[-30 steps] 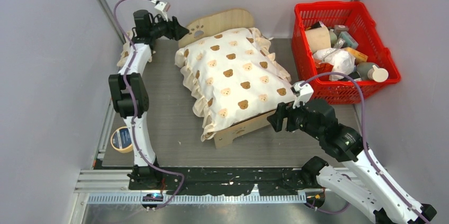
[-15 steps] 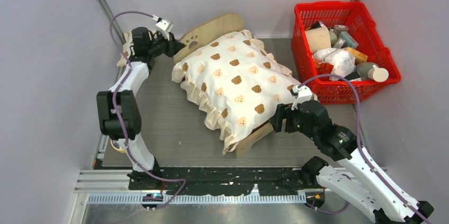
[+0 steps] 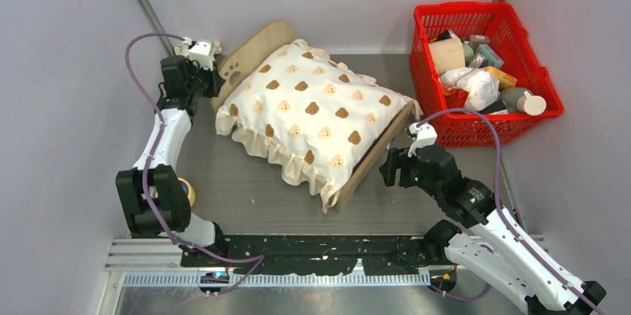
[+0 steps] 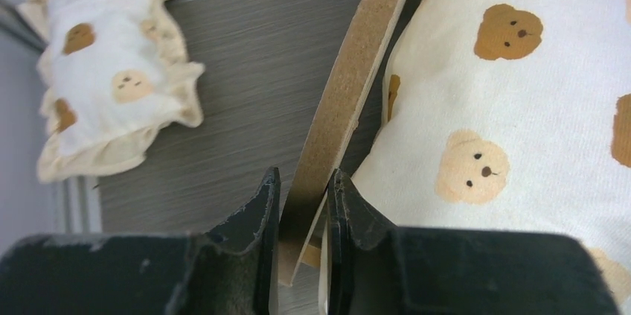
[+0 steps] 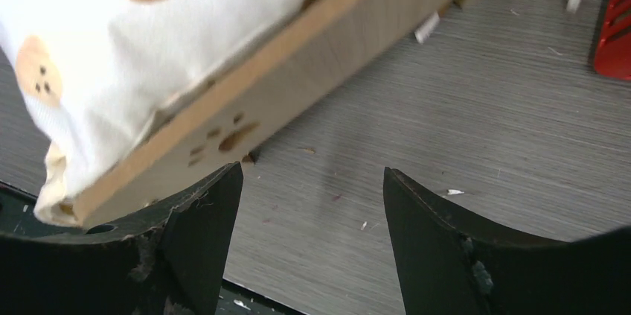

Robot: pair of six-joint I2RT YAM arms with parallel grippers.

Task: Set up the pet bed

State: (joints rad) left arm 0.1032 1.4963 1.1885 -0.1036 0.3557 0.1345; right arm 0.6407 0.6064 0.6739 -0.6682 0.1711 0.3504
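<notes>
Pale wood, cream bear print and one red basket on my feed.
I see the pet bed (image 3: 257, 41) in light tan wood with a paw-print cutout. The ruffled cushion (image 3: 316, 106) is cream with brown and tan bear faces, and the small pillow (image 4: 111, 84) repeats that print. The basket (image 3: 424, 69) is bright red, the tabletop (image 3: 238, 173) grey wood-grain, and the left gripper (image 4: 305, 177) and right gripper (image 5: 312, 173) black.
</notes>
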